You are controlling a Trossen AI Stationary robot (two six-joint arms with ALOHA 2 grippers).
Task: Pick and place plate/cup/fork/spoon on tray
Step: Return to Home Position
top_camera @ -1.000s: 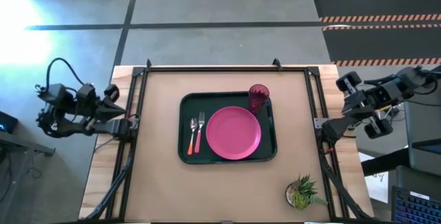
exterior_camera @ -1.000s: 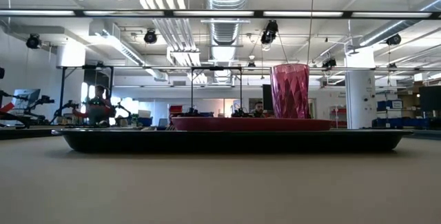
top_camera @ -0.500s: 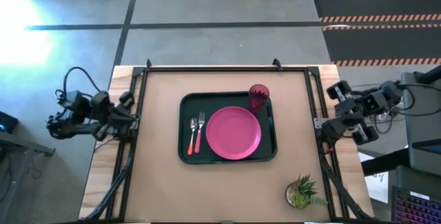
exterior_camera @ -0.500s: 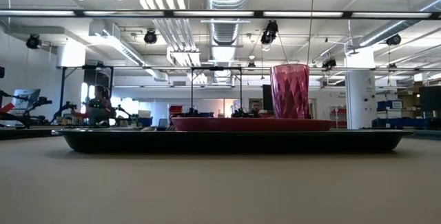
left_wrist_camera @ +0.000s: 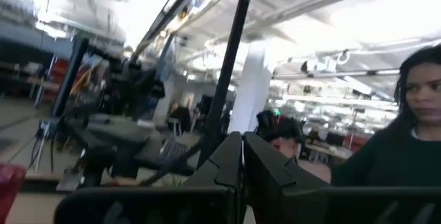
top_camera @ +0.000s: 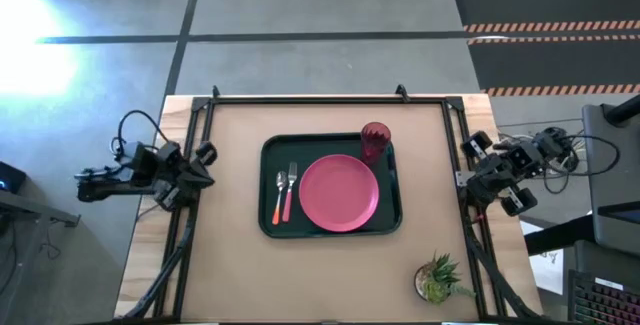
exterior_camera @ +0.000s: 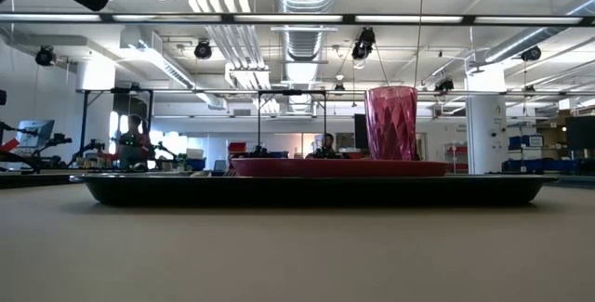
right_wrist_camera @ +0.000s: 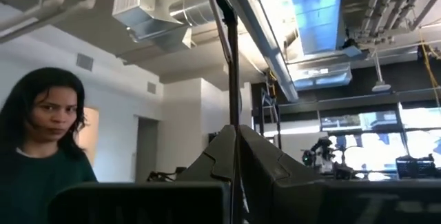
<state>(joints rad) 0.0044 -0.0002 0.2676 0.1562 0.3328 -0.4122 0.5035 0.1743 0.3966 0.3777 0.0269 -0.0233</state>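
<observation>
four pieces of tableware lay on the tray (top_camera: 268, 217), which sat in the middle of the counter (top_camera: 230, 265) with wide margins of board on every side. the plate (top_camera: 339, 193) took up the tray's middle and right, its edge close to the near rim. the cup (top_camera: 376, 137) stood upright in the far right corner, just beside the plate's far edge. the fork (top_camera: 291, 187) and the spoon (top_camera: 278, 197) lay side by side in the strip between the plate and the left rim, with the spoon nearer the rim. a small potted plant (top_camera: 438, 279) stood by the counter's near right corner, well apart from the tray. the left pincer (left_wrist_camera: 240, 141) hung at the counter's left edge, over the side rail (top_camera: 190, 235), its fingers pressed together on nothing. the right pincer (right_wrist_camera: 234, 131) was at the right edge, likewise closed and empty. both were well apart from the tray.
</observation>
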